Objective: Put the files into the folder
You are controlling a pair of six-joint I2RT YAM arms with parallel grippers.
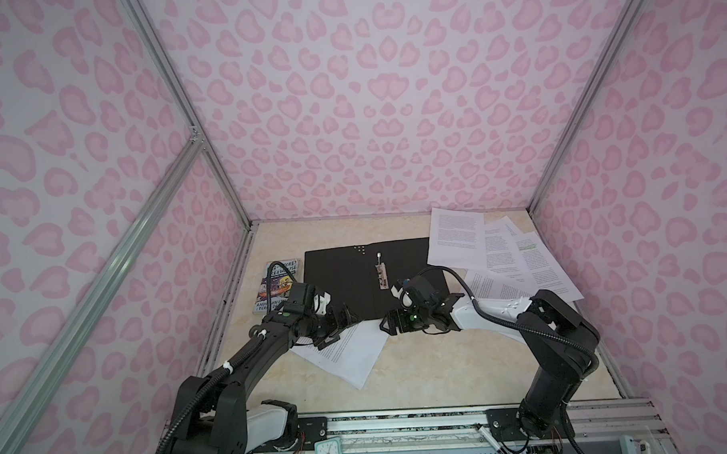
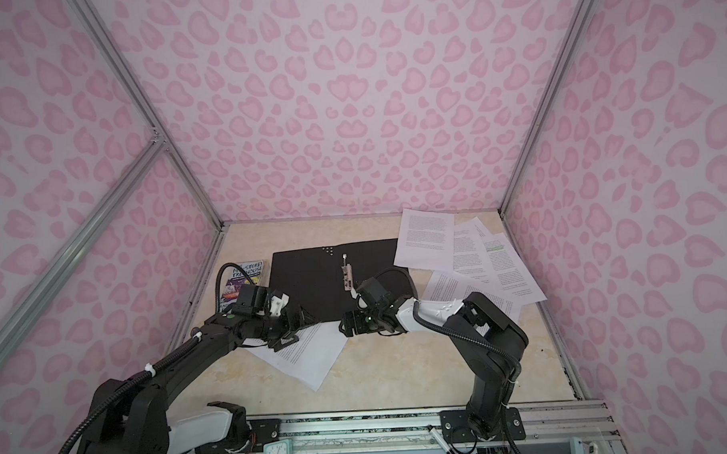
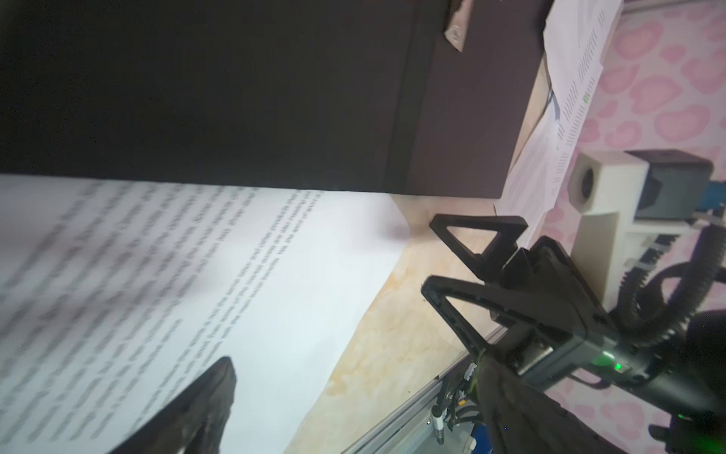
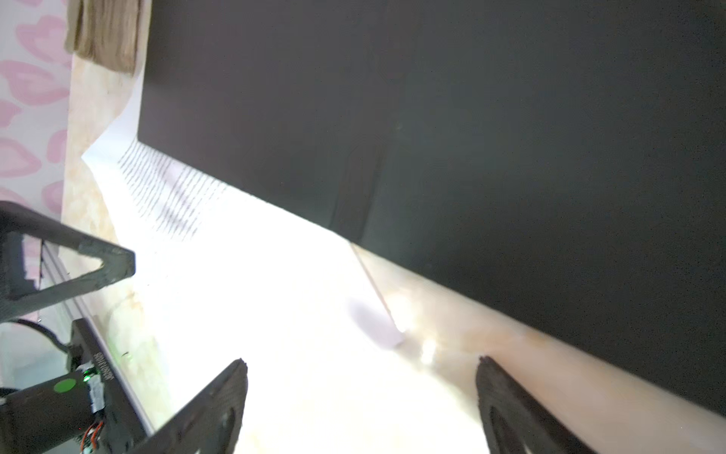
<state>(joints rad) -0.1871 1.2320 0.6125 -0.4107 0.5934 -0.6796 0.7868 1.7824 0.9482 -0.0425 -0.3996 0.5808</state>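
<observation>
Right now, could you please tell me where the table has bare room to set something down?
The widest bare patch of table lies at the near edge, between the lone sheet and the right arm's base. A narrower strip is free between the folder and the back wall. The far right is crowded with overlapping sheets.

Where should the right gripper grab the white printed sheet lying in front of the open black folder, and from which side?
Pinch the white printed paper sheet by its free corner nearest the right gripper, coming low from the right. That corner looks slightly lifted, shadow beneath; the far edge seems tucked under the flat black folder.
</observation>
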